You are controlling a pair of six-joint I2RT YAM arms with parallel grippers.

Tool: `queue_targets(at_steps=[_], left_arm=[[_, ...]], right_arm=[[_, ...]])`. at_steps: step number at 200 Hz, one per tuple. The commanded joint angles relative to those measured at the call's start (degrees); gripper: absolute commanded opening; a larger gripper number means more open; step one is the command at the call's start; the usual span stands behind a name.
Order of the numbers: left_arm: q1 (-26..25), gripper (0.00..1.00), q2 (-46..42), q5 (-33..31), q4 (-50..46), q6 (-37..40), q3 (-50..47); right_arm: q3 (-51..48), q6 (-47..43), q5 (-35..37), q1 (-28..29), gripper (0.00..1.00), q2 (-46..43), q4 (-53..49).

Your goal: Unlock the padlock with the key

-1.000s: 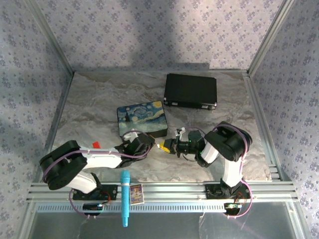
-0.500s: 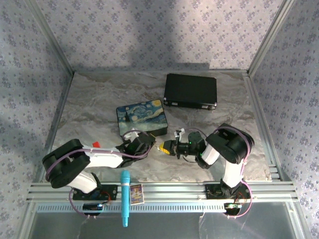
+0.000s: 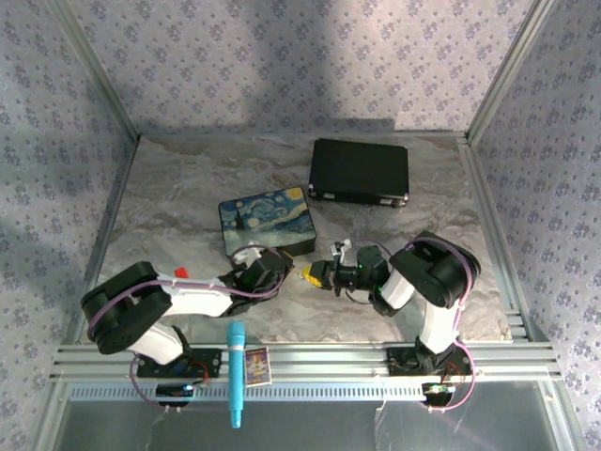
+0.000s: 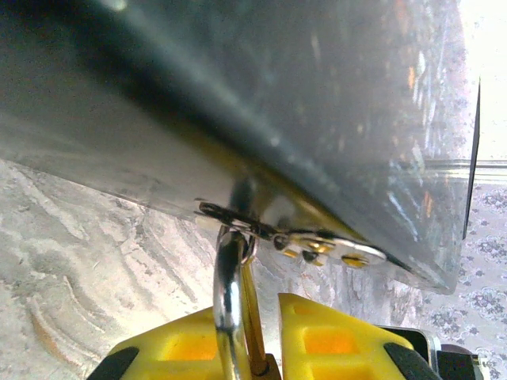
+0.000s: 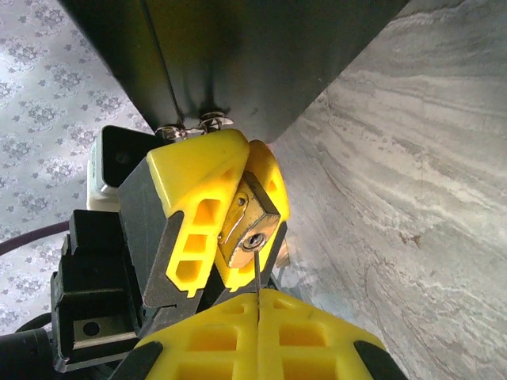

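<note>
Left hand (image 3: 285,272) and right hand (image 3: 311,275) meet, both seemingly pinched closed.

Top external: high, behind the arm bases, looking down on the whole counter (image 3: 178,188); painted box (image 3: 268,224) near centre.
Left wrist: pressed close under the box's near side, facing its hasp (image 4: 317,241).
Right wrist: close, sighting along key (image 5: 257,277) toward padlock (image 5: 250,226) at that same side.
All three share the box's near side.

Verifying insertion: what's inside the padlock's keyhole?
Right wrist view: the key, a thin edge-on blade, runs from the right end effector up to the keyhole in the padlock. Beyond the hole's mouth the lock body covers it, so insertion depth can't be seen.
</note>
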Motion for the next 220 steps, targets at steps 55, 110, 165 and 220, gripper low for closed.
queue_targets(at_steps=[55, 110, 165, 220], left_arm=[[0.2, 0.0, 0.6, 4.1, 0.7, -5.7, -0.8], [0.0, 0.0, -0.3, 4.0, 2.1, -5.2, -1.2], [-0.1, 0.0, -0.2, 4.5, 4.1, -5.8, -1.8], [-0.1, 0.0, 0.4, 5.0, 5.9, -6.9, -1.8]], right_arm=[[2.4, 0.2, -0.4, -0.4, 0.0, 0.5, 0.7], [4.4, 0.2, -0.8, -0.5, 0.0, 2.9, 0.8], [5.5, 0.5, -1.0, -0.8, 0.0, 4.7, 0.8], [5.9, 1.1, -0.2, 0.1, 0.0, 5.0, 0.8]])
